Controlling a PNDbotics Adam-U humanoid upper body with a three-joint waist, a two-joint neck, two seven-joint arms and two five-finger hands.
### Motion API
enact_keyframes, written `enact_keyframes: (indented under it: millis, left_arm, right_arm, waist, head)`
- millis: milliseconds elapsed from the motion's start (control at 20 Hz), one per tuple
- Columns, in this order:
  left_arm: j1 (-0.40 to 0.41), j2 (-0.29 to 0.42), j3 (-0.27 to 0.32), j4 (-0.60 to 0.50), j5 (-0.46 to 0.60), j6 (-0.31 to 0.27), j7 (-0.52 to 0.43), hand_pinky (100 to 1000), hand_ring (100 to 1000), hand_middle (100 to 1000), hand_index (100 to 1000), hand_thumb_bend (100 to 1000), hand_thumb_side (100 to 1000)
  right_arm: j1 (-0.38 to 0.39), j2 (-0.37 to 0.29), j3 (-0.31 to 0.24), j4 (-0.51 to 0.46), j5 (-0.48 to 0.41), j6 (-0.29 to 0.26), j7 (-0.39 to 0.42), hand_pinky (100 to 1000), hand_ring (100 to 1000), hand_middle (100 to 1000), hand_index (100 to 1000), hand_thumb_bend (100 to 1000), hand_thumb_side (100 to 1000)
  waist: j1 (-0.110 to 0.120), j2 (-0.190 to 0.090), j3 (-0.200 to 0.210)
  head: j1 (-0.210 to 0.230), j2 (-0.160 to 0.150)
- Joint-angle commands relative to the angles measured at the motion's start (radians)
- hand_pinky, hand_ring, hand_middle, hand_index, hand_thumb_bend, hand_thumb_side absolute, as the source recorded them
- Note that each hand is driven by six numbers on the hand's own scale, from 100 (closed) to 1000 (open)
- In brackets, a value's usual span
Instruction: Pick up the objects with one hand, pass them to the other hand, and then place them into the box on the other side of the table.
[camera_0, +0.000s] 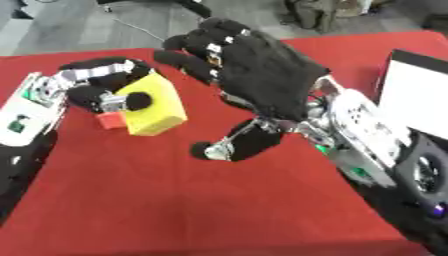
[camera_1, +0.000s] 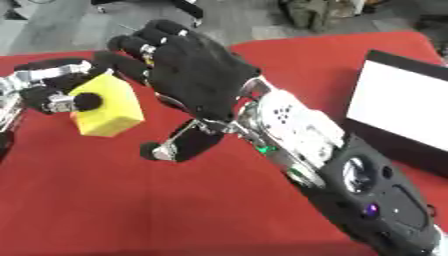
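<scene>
Red table (camera_0: 201, 200) underneath; white-lined box (camera_1: 407, 107) at right edge. Right hand (camera_0: 262, 70) spread wide, grasping nothing, just beside block. Left hand (camera_0: 101, 82) curled round yellow block (camera_0: 157, 105), held above cloth; small red piece (camera_0: 110, 120) at thumb. Handover likely: bring open hand to block's side, close before left releases, avoid clashing fingers.

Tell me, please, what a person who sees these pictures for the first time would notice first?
First the big black right hand, open in the middle above the red table, its fingers spread toward the left. Next the bright yellow block at the left, held by the left hand with its fingers curled round it; a small red piece shows just under that hand. At the right edge stands a box with a white inside.
</scene>
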Motion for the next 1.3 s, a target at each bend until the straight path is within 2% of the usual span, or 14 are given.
enact_keyframes:
  millis: [50, 350, 450, 850, 1050, 1300]
  left_arm:
    - [-0.027, -0.006, -0.015, -0.026, -0.005, 0.002, -0.014, 752, 454, 422, 610, 100, 673]
    - [-0.041, -0.026, -0.037, -0.024, -0.02, -0.002, -0.014, 752, 459, 425, 613, 100, 665]
    - [-0.048, -0.038, -0.041, -0.024, -0.022, -0.005, -0.014, 753, 459, 425, 614, 100, 660]
    - [-0.065, -0.07, -0.056, -0.04, -0.02, -0.003, -0.014, 754, 460, 425, 614, 100, 662]
    - [-0.073, -0.083, -0.067, -0.046, -0.016, 0.003, -0.014, 754, 459, 424, 613, 100, 661]
    - [-0.076, -0.091, -0.075, -0.048, -0.017, 0.01, -0.014, 754, 458, 424, 612, 100, 665]
  right_arm:
    - [-0.009, -0.002, -0.002, -0.02, 0.01, 0.012, 0.017, 907, 849, 872, 974, 593, 492]
    - [-0.002, 0.006, 0.003, -0.02, 0.02, 0.03, 0.027, 877, 842, 858, 967, 607, 494]
    - [0.004, 0.009, 0.008, -0.02, 0.008, 0.043, 0.029, 836, 834, 838, 954, 627, 482]
    - [0.029, 0.009, 0.028, -0.02, -0.079, 0.143, 0.041, 723, 814, 780, 916, 650, 426]
    - [0.032, 0.008, 0.034, -0.02, -0.095, 0.174, 0.047, 718, 810, 769, 907, 629, 404]
    - [0.029, 0.003, 0.03, -0.02, -0.074, 0.189, 0.063, 733, 806, 758, 904, 572, 382]
  waist:
    - [0.005, -0.018, 0.001]
    - [0.015, -0.02, 0.003]
    - [0.017, -0.02, 0.003]
    - [0.02, -0.019, 0.005]
    - [0.022, -0.019, 0.008]
    - [0.025, -0.021, 0.01]
  head:
    - [0.002, -0.003]
    - [-0.005, -0.003]
    - [-0.01, -0.003]
    - [-0.016, -0.003]
    - [-0.019, -0.003]
    - [-0.02, -0.003]
